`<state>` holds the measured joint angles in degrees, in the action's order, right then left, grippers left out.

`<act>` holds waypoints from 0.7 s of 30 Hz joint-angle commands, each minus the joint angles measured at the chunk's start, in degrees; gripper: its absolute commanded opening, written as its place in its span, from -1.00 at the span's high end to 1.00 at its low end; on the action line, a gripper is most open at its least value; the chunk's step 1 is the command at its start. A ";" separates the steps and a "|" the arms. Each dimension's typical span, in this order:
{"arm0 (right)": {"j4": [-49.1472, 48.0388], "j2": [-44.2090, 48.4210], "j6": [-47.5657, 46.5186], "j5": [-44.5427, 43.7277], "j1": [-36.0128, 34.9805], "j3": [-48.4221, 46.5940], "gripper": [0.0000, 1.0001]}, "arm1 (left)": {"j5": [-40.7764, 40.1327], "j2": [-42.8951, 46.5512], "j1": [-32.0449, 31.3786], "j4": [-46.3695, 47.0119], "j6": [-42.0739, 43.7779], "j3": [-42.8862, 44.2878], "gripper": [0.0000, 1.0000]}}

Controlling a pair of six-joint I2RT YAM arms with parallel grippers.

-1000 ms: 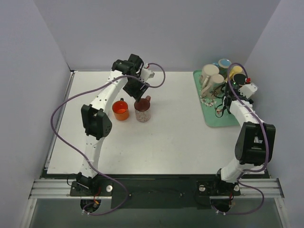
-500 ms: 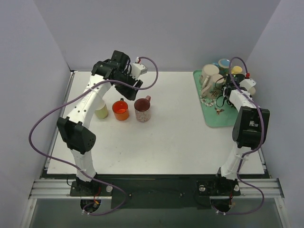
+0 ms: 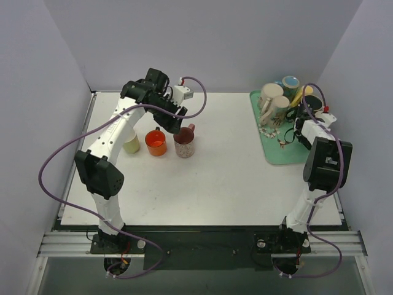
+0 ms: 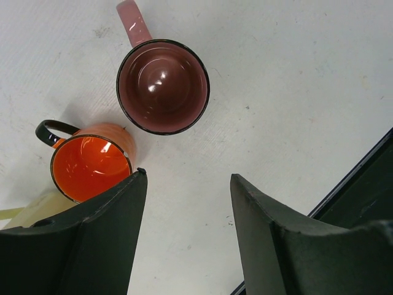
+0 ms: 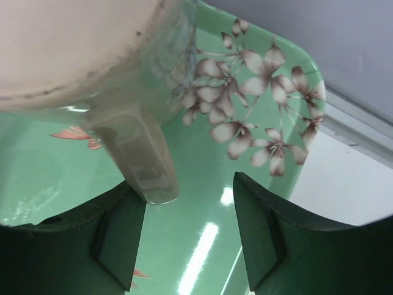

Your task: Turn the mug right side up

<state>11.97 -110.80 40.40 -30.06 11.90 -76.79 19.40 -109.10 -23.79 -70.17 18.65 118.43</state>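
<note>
Looking on from beside the table, I see the right gripper (image 5: 187, 190) down on the green tray (image 5: 202, 166) at the far right. Its jaws are part open astride the handle (image 5: 138, 153) of a cream mug (image 5: 73, 49), which looks mouth-down. The handle sits hard by one finger with a clear gap to the other, so nothing is gripped. If the jaws pinch only that smooth handle off-centre, I'd expect the mug to swivel, slip, or shove its crowded neighbours. The left gripper (image 4: 188, 176) hangs wide and empty over the table (image 3: 233, 184). Counting: three upright cups on the table, a maroon mug (image 4: 163, 86), an orange mug (image 4: 91, 169) and a pale yellow cup (image 3: 131, 143); one tray, holding about five cups, too bunched to count surely.
</note>
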 commanded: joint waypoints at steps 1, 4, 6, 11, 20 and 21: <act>0.43 3.93 -3.66 0.00 1.46 1.12 -0.05 | 3.36 1.00 0.32 0.30 0.07 2.42 -0.33; 0.25 2.01 -6.99 1.76 1.55 -1.07 -0.05 | 3.63 1.08 0.32 0.12 -0.11 2.42 -0.33; 1.82 0.43 -7.97 1.15 1.81 -3.26 -0.05 | 3.72 1.26 0.32 -0.05 -0.11 2.33 -0.33; 4.20 -2.84 -7.36 2.55 2.60 -6.09 0.23 | 3.63 1.17 0.15 -0.84 -0.20 3.03 -0.33; 3.77 0.23 -7.88 5.45 3.65 -4.51 1.00 | 10.22 1.35 -1.17 -7.77 2.96 7.42 -0.35; 3.68 1.19 -8.06 6.06 3.66 -3.90 1.00 | 10.66 1.43 -1.34 -8.22 3.23 8.12 -0.36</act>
<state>13.63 -112.81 32.25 -25.45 14.37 -81.62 25.19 -109.08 -24.08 -74.28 19.64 121.64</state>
